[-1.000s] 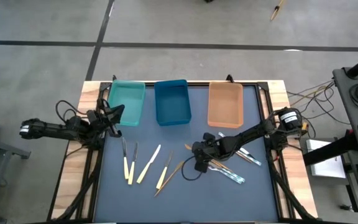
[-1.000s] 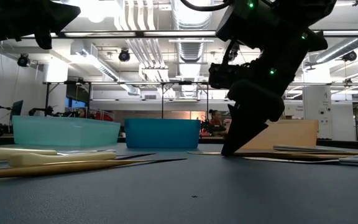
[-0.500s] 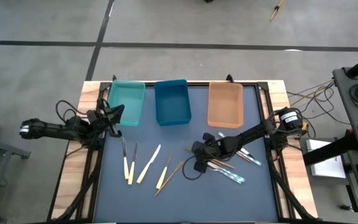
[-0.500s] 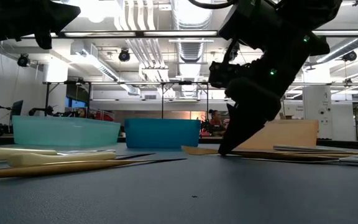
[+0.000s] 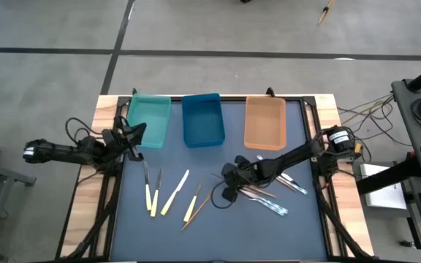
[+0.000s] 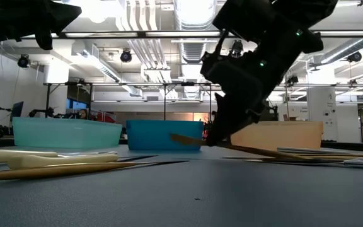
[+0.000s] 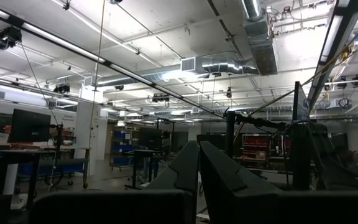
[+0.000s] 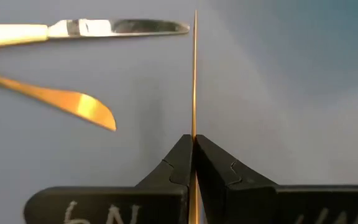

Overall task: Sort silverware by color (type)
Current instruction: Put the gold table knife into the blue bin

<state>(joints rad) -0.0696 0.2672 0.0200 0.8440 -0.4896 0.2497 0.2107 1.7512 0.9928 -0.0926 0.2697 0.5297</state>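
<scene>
The right gripper (image 8: pixel 193 149) is clamped on a thin gold metal utensil (image 8: pixel 194 74) — light, stiff, probably slippery edge-on — one end raised off the mat (image 5: pixel 218 234) mid-table; the left gripper (image 5: pixel 139 131), closed, waits by the teal tray (image 5: pixel 150 117).

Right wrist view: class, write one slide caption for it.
Right gripper shut on a thin gold metal utensil, seen edge-on above the dark mat.

The dark tabletop (image 5: pixel 218 226) stood on a grey concrete floor (image 5: pixel 196 29) crossed by dark seam lines. Beyond the tabletop, the room was a wide workshop: silver ceiling ducts (image 7: pixel 253 31), long strip lights (image 6: pixel 137 34), and a dark monitor (image 7: pixel 28 126) on a desk.
</scene>
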